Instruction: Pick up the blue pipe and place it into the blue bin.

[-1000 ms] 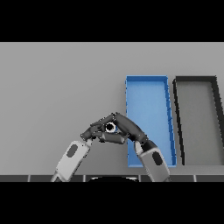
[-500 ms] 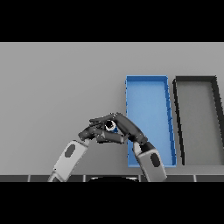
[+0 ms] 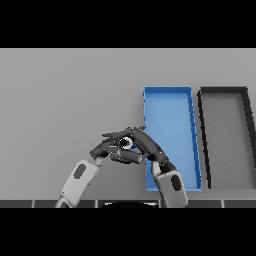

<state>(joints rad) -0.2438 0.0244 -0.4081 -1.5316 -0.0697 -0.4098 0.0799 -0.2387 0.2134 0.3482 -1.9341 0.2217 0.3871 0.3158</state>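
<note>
The left arm, white and grey, comes up from the near edge at the left and slants toward the right; its dark left hand (image 3: 106, 146) lies low at the middle of the scene, fingers curled and reaching right; the right arm, white and grey as well, rises from the near edge just right of centre and leans to the left; its dark right hand (image 3: 146, 145) meets the left one, fingers curled leftward; the two hands touch and overlap, their fingers closed together about one small spot between them.
</note>
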